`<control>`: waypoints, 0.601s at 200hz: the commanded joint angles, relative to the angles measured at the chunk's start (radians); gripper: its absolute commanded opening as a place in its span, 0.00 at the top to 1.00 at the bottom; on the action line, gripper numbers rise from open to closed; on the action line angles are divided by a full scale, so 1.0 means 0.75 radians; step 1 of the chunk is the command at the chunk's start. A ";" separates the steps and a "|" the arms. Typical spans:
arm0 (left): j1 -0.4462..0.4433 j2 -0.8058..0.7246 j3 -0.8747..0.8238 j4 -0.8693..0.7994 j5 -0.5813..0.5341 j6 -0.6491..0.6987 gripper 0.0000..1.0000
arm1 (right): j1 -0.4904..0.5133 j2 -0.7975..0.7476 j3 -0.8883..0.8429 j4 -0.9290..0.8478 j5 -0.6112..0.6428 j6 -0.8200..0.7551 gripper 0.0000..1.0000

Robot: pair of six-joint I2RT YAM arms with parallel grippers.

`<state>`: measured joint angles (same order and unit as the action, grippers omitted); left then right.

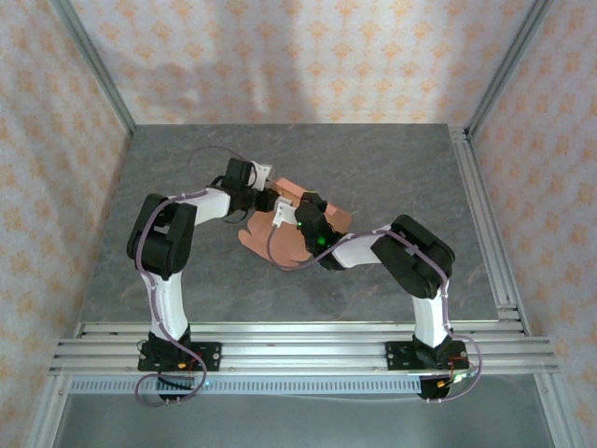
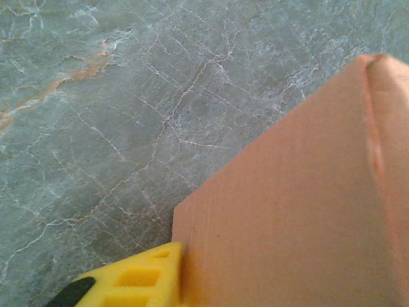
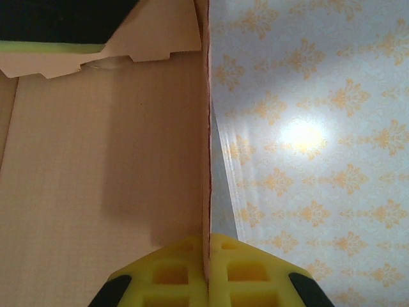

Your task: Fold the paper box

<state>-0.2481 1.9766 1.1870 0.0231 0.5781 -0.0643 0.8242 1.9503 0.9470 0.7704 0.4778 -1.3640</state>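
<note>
Meeting over the middle of a grey marbled table [image 1: 373, 168], 2 robot arms [image 1: 163, 243] work on 1 salmon-pink paper box [image 1: 254, 239]. It lies part-folded between them, near table centre.

R gripper [image 3: 208, 259]: its yellow fingers [image 3: 140, 284] are pinched tight on a thin upright card wall [image 3: 206, 128], seen edge-on in the wrist view. The box floor spreads to the left of it, w/ a notched flap [image 3: 121, 38] at top. Likely reason: to keep that wall vertical so it doesn't drop flat while the other side is folded.

L gripper [image 1: 268, 198] sits at the box's far-left side. In its wrist view 1 yellow finger [image 2: 144, 278] touches the outside of a tilted card panel [image 2: 287, 217]. The 2nd finger is hidden behind card, so can't tell if it's clamping or just pushing. Prob. it's there to raise or press that panel toward the held wall.

Count: 2 arms, 2 grippers, 1 box, 1 table. Patterned wallpaper [image 1: 280, 56] surrounds the table.
</note>
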 commanded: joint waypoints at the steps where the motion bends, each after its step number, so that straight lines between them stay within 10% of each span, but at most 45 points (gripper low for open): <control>1: -0.020 -0.049 -0.036 0.012 -0.047 0.031 0.80 | 0.018 -0.029 0.014 -0.113 -0.045 0.084 0.94; 75: -0.021 -0.048 -0.049 0.035 -0.067 0.037 0.84 | -0.003 -0.323 0.018 -0.574 -0.429 0.797 0.28; 120: -0.031 -0.052 -0.045 0.025 -0.095 0.052 0.85 | -0.017 -0.489 0.010 -0.805 -0.751 1.137 0.15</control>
<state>-0.2623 1.9701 1.1675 0.0391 0.5404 -0.0437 0.8215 1.6543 0.9512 0.3119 0.0937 -0.7319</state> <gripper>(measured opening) 0.157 0.838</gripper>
